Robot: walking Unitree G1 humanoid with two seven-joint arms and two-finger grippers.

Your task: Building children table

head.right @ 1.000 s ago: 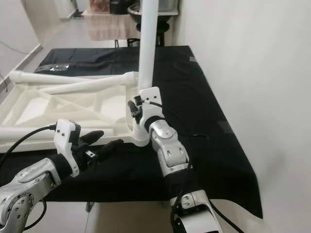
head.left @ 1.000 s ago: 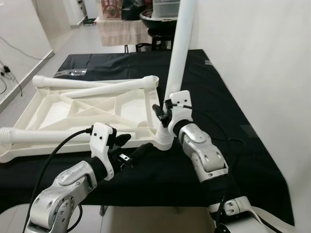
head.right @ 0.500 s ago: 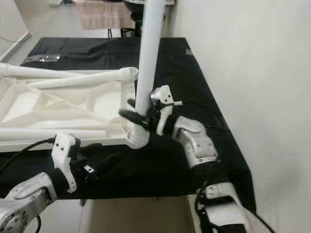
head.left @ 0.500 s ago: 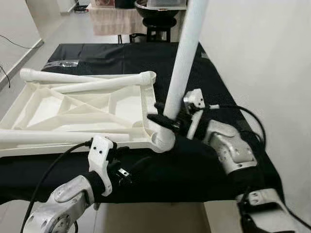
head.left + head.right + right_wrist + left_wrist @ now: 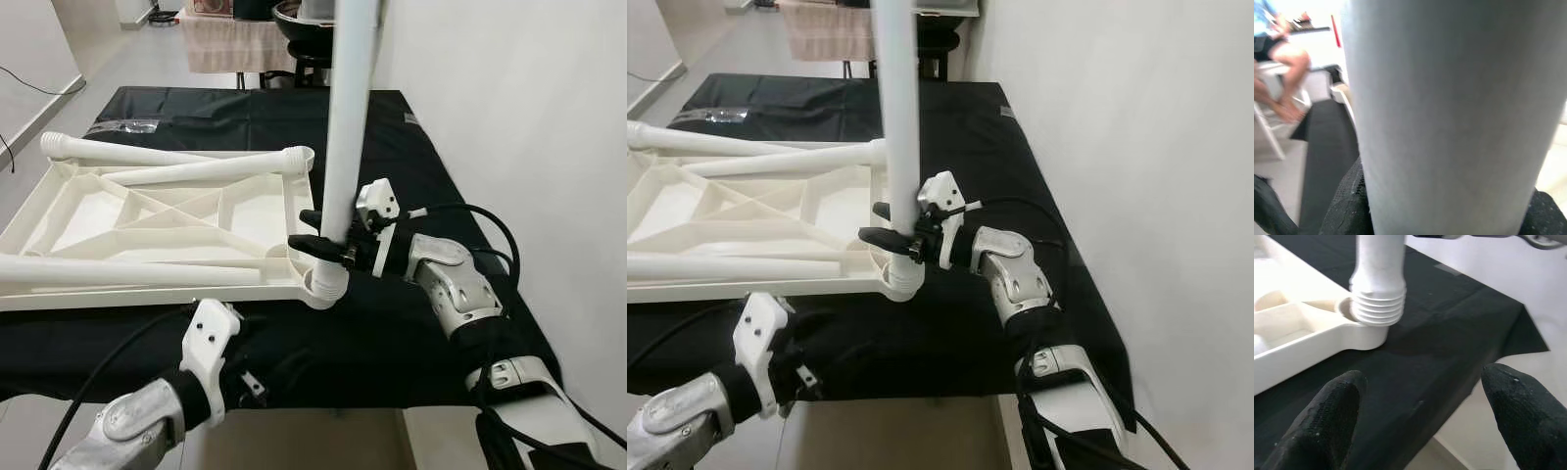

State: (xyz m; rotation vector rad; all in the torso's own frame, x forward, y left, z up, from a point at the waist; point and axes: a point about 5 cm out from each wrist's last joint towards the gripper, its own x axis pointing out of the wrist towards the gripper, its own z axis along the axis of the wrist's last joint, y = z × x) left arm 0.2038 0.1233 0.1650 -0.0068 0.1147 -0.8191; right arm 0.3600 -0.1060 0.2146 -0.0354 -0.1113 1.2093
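On black cloth [image 5: 411, 323], right tool [image 5: 318, 233] pinches upright white leg [image 5: 343, 127]; left tool [image 5: 1420, 421] spread.

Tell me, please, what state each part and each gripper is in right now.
Upright leg: vertical, threaded end not yet seated in the corner socket.
Tabletop: upside down on the black cloth.
Loose legs: lying flat across the tabletop.
Right gripper: shut on the upright leg, low down.
Left gripper: open, below the table's near edge, holding nothing.
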